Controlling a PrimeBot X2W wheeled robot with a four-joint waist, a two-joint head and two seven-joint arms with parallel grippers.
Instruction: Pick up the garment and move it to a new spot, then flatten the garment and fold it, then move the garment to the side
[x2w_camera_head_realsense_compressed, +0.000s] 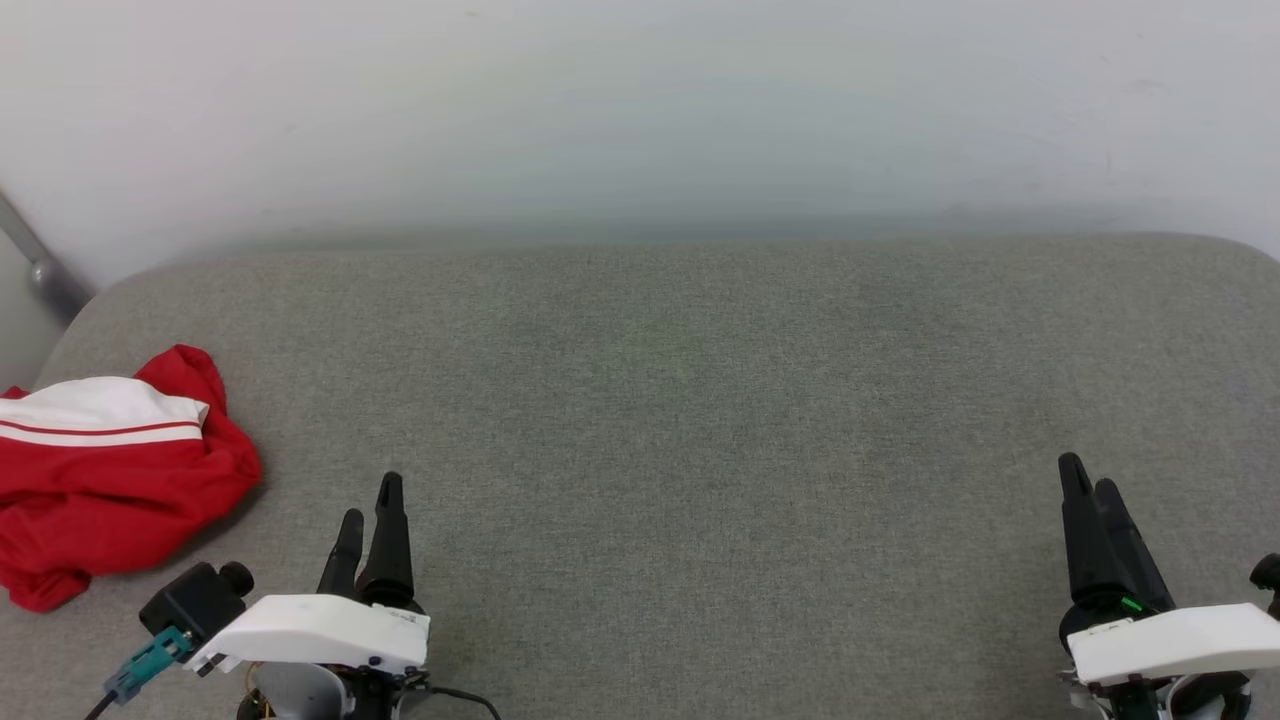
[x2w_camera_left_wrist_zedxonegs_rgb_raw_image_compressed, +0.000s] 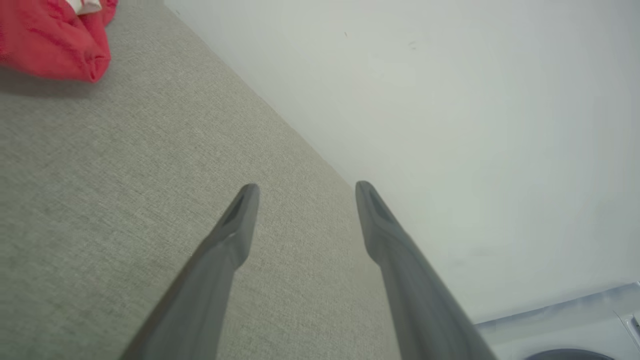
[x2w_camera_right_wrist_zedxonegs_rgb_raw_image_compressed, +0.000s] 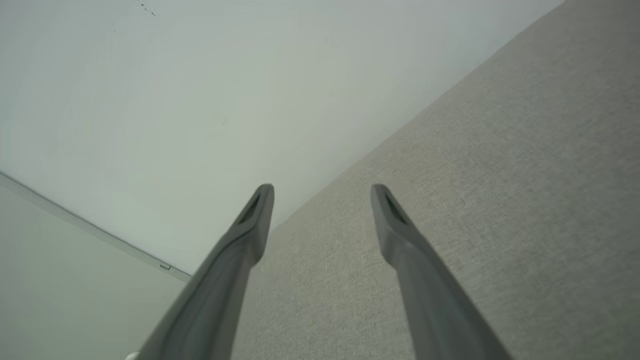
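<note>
Head view: the garment lies crumpled at the far left of the grey surface, red with a white striped sleeve on top. The left gripper hovers just right of it, not touching. The right gripper is well apart, near the right edge. The step in hand looks like the first pick-up — nothing is held yet.

Left wrist view: the fingers stand wide apart over bare surface, with the garment off in the upper-left corner. To grasp well, the arm should swing towards the heap and come down on a raised fold — pinching deep enough that the soft jersey does not slip.

Right wrist view: the fingers are spread too, empty, pointing at the surface's back edge and the wall. This arm can wait until flattening needs both.
</note>
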